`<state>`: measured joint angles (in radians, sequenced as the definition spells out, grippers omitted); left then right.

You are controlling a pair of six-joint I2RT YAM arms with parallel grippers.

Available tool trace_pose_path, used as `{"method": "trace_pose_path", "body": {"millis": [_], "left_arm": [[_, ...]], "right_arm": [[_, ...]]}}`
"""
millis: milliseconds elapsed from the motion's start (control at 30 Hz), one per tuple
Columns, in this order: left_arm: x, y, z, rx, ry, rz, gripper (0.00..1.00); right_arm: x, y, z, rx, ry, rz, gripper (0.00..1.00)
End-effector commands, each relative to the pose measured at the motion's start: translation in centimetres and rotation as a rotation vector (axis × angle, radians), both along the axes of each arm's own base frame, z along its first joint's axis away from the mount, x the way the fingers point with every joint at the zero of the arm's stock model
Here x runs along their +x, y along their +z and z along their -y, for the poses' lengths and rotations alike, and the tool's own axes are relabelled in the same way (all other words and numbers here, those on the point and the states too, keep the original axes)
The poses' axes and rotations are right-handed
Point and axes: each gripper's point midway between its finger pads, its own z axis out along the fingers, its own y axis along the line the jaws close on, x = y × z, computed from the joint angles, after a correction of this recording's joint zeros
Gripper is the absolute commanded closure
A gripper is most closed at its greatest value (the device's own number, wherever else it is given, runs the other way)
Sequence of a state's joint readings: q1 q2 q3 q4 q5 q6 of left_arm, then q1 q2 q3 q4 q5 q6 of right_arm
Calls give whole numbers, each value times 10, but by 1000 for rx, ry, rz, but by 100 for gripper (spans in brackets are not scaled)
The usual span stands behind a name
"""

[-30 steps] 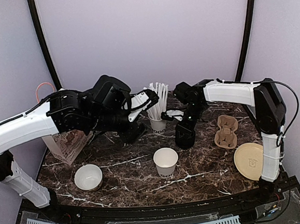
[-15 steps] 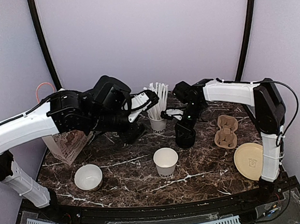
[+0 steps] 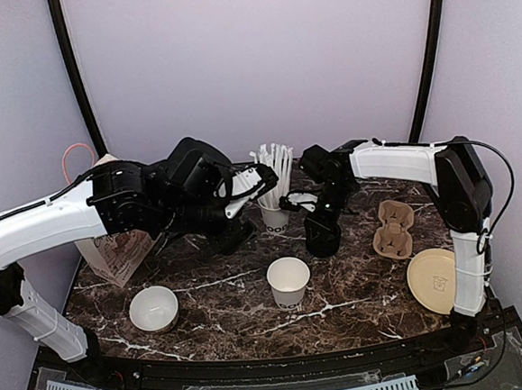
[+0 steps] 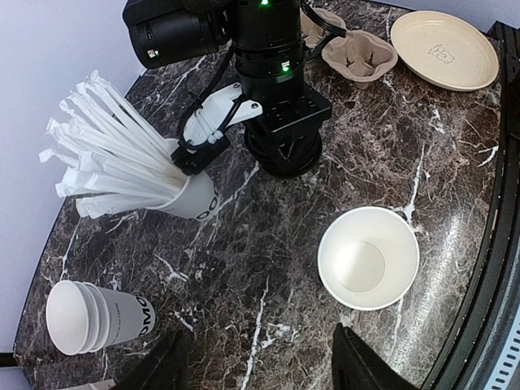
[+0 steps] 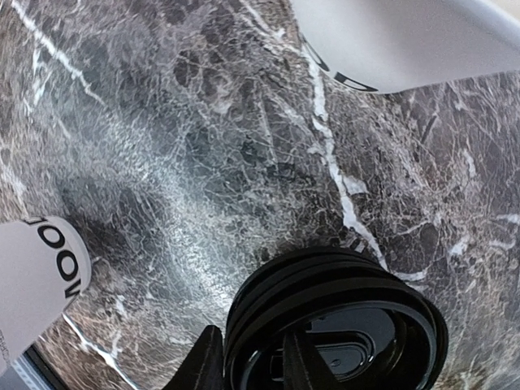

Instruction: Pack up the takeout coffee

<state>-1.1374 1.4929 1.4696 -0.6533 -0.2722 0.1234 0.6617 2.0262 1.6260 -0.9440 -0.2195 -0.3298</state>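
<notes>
Presently: takeout coffee, packing judged barely begun, with no cup lidded and none in the carrier.

Right gripper (image 5: 252, 345) sits low on stack of round black plastic lids (image 5: 337, 325), fingers narrowly astride its rim; whether they pinch it, cannot tell. Left gripper (image 4: 260, 370) hangs spread wide, holding nothing. Small white paper cup with dark lettering (image 3: 288, 279) stands uncovered at 7 o'clock from the lid stack. Nested white paper cups (image 4: 89, 317) stand upright. Brown moulded-pulp cup carrier (image 3: 395, 228) sits at 3 o'clock from the lids, vacant. Remaining, by estimate: lid the cups, then seat them in the carrier.
</notes>
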Motion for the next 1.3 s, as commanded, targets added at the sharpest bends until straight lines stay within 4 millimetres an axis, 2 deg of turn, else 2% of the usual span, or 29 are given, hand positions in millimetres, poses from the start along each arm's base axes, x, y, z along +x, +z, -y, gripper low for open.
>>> {"method": "trace_pose_path", "body": {"millis": [0, 133, 433, 767, 833, 900, 967, 1067, 1200, 1233, 1267], "left_arm": [[-4, -3, -6, 9, 1, -8, 37], [-4, -4, -5, 9, 0, -11, 37], [-5, -4, -2, 2, -16, -12, 37], [-1, -6, 3, 7, -50, 42, 37], [2, -5, 6, -12, -65, 85, 34], [7, 3, 12, -64, -84, 164, 29], [15, 15, 16, -125, -88, 271, 22], [24, 45, 17, -231, -77, 455, 17], [26, 88, 25, -440, -81, 645, 15], [27, 86, 30, -442, -89, 661, 12], [28, 99, 31, -494, -83, 695, 9]], "right_arm": [[3, 9, -8, 15, -2, 14, 80], [1, 12, -6, 15, -3, 17, 88], [-12, 26, 2, 18, 7, 11, 93], [-20, 63, -3, 155, 29, 6, 96], [-24, 84, -8, 250, 32, -26, 97], [-33, 119, -15, 398, 59, -74, 96], [-41, 159, -18, 569, 88, -130, 95], [-49, 212, -16, 772, 120, -173, 95], [-60, 250, -10, 910, 157, -198, 95], [-64, 257, -10, 939, 168, -213, 95], [-69, 263, -9, 963, 179, -229, 95]]}}
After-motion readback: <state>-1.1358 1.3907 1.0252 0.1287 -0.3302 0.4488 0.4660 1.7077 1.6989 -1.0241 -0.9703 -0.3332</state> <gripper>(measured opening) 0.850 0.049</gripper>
